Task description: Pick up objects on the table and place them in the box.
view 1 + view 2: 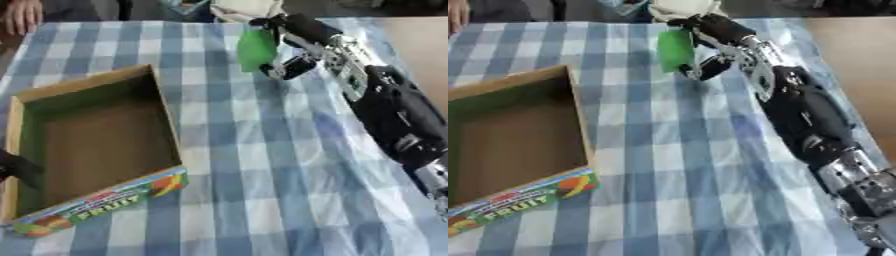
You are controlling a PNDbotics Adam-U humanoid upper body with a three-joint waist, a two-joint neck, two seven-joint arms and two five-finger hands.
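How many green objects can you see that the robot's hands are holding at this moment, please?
1: a green object held in the right hand above the far end of the checked tablecloth. Its far side is hidden behind the hand.

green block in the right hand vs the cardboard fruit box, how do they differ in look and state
The small green block is plain and hangs above the checked tablecloth, pinched in the right hand; the brown cardboard fruit box is far larger, rests on that cloth, open-topped and empty, with a colourful printed side. The block is solid; the box is hollow.
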